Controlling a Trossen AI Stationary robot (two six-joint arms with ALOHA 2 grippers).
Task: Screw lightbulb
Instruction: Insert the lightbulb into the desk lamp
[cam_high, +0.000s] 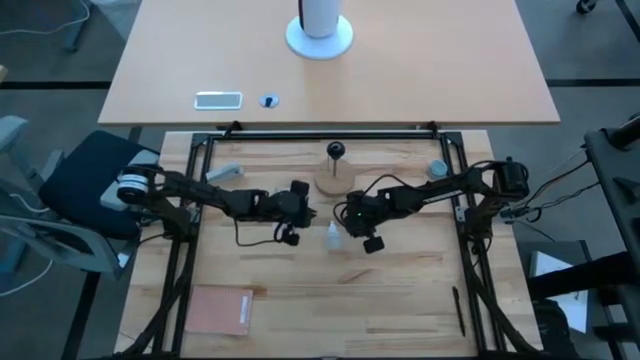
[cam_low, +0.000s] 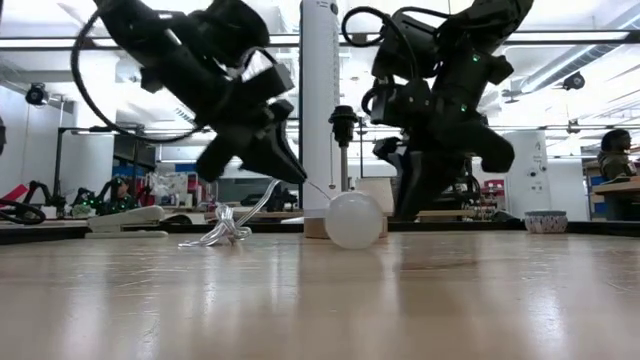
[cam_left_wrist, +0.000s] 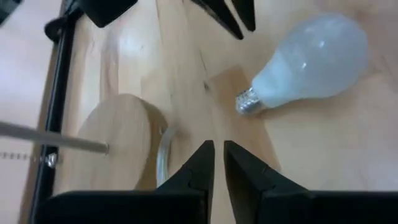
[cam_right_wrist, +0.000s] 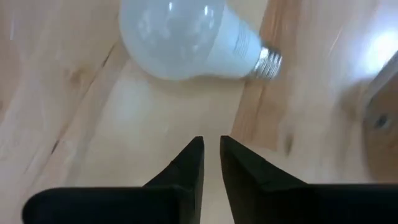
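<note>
Inspecting from my station, I find the frosted white lightbulb with grey screw base (cam_high: 334, 237) lying loose on its side on the pale wooden surface (cam_high: 400, 300), near the black socket stem on its round wooden disc (cam_high: 335, 180). Left pincer (cam_left_wrist: 218, 148) and right pincer (cam_right_wrist: 211, 142) flank it, fingers nearly together, holding nothing; I judge neither placed to grip. A crumpled clear wrapper (cam_low: 215, 232) lies nearby; workshop benches stand beyond.
</note>
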